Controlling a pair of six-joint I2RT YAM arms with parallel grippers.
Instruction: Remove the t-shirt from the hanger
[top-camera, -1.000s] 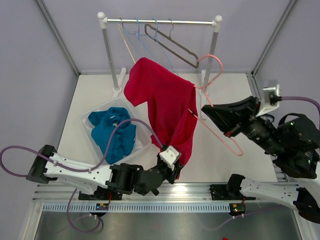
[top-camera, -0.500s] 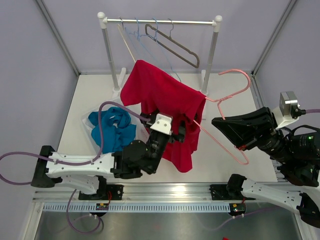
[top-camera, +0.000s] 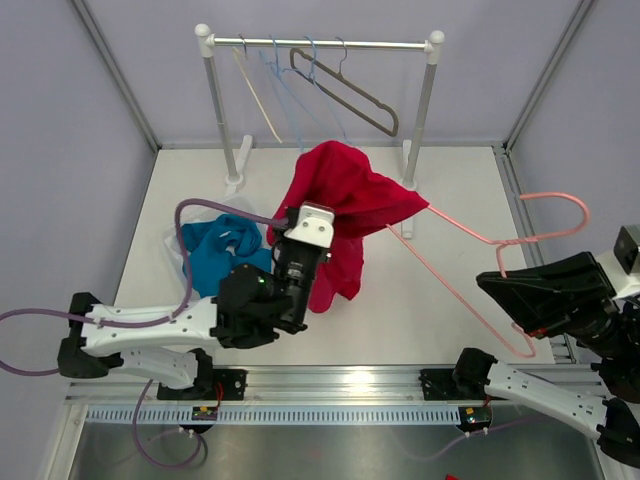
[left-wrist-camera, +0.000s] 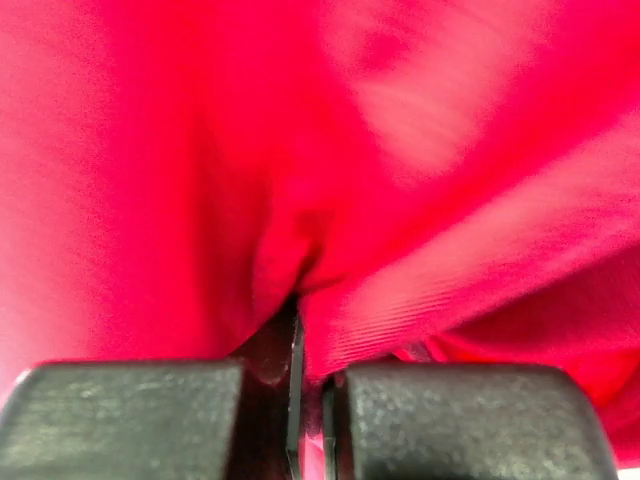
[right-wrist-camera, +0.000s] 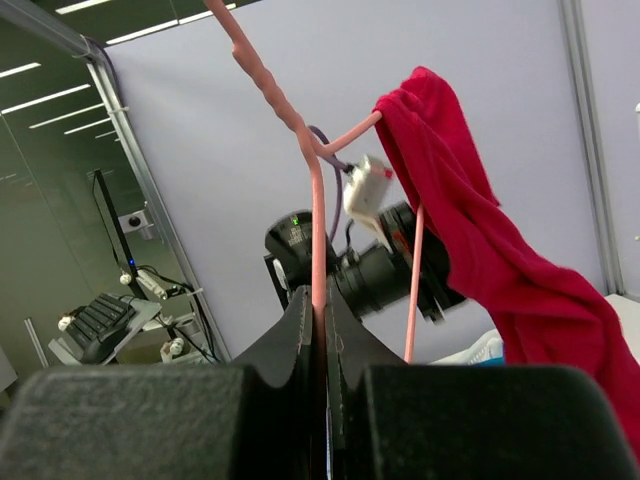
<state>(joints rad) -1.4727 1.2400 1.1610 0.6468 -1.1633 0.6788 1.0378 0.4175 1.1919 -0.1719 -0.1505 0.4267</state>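
The red t-shirt (top-camera: 350, 195) hangs bunched up over the middle of the white table (top-camera: 430, 320), lifted clear of the surface. Its upper folds peak toward 12 o'clock and a loose tail drops toward 6 o'clock.

The left gripper (left-wrist-camera: 310, 390) comes up beneath the shirt from 7 o'clock. In its wrist view the two dark fingers are pressed together on a pinched fold of the red cloth (left-wrist-camera: 200, 150), which fills that whole view.

The pink hanger (top-camera: 460, 224) leads away from the shirt toward 4 o'clock. One end of it is tucked inside the fabric at the shirt's 3 o'clock side. The rest is bare, and its hook curls out at the far right of the top view.

The right gripper (top-camera: 495, 288) holds the hanger by its bare shoulder, just below the neck. In its wrist view the right gripper (right-wrist-camera: 322, 350) is clamped tight on the thin pink wire (right-wrist-camera: 316, 230), which rises straight up between the fingers. The shirt (right-wrist-camera: 470, 230) is draped from the hanger's upper right end.

A blue garment (top-camera: 225, 258) lies in a pale bin (top-camera: 175, 240) at 9 o'clock of the shirt. A rack (top-camera: 320, 43) stands at the table's 12 o'clock edge, carrying a grey hanger (top-camera: 350, 92) and a few thin wire ones
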